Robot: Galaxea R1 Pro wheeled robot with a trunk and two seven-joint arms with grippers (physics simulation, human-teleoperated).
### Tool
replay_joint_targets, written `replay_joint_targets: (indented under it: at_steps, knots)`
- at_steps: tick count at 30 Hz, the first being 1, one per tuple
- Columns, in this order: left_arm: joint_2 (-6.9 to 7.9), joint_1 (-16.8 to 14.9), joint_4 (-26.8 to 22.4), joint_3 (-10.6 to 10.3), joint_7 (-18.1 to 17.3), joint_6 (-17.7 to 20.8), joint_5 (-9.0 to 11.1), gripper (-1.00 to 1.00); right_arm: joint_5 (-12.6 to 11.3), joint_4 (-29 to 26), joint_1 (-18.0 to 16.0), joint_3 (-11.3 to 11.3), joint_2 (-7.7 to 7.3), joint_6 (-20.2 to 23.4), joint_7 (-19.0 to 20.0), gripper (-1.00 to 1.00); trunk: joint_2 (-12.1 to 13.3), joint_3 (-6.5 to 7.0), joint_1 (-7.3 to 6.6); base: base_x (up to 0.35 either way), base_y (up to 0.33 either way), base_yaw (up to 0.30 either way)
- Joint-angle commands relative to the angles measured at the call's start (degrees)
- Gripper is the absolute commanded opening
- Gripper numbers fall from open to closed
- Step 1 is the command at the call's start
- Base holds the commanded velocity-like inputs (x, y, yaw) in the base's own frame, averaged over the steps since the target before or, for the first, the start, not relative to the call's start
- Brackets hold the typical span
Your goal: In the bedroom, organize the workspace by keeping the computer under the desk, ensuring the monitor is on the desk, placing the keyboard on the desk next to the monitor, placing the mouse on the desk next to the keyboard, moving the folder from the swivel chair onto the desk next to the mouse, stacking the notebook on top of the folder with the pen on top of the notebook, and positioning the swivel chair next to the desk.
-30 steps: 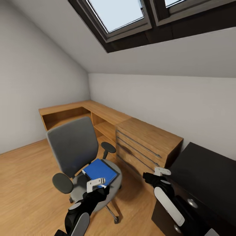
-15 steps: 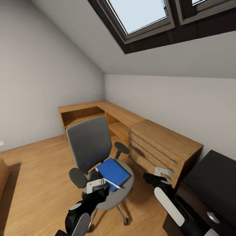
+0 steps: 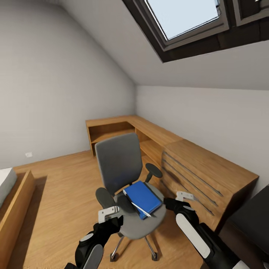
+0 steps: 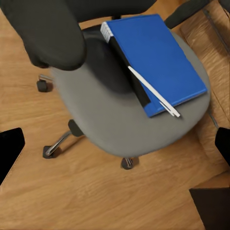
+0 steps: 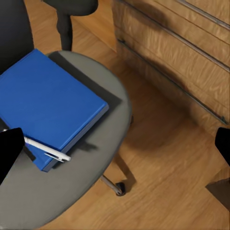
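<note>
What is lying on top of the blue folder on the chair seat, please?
A thin white pen lies along one edge of the folder, its tip overhanging the chair seat. No notebook is visible; the seat under the folder is covered.

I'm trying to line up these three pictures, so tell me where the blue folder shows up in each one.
Head view: the folder lies on the swivel chair seat, low centre.
Left wrist view: the folder fills the upper right.
Right wrist view: the folder sits at the left.
Shared landmark: the white pen across the folder's near edge.

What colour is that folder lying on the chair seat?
Bright blue, with a black spine. The folder shows best in the left wrist view.
</note>
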Motion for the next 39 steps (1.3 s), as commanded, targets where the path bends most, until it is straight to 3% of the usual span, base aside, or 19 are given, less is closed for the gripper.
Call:
replay_joint_targets:
  at_steps: [1,9,29,39]
  knots:
    - [0.03,-0.06,-0.06,-0.03,0.59,0.06,0.57,1.0,-0.31,-0.1,-0.06,0.22,-0.06,0.17,-0.44,1.0,-0.04,-0.04,0.0,0.0,0.0,0.284]
    - [0.07,-0.05,-0.12,1.0,0.59,0.03,0.49,1.0,-0.34,-0.06,-0.06,0.36,-0.03,0.17,-0.39,1.0,-0.04,0.06,0.0,0.0,0.0,0.284]
    - [0.07,-0.05,-0.35,1.14,0.53,0.02,0.44,1.0,-0.23,0.92,-0.05,0.45,-0.07,0.17,-0.16,1.0,-0.04,0.07,0.0,0.0,0.0,0.284]
    - [0.07,-0.07,-0.44,1.47,0.5,0.02,0.44,1.0,1.29,2.06,-0.06,1.03,-1.12,0.39,6.08,1.0,-0.04,0.07,0.0,0.0,0.0,0.173]
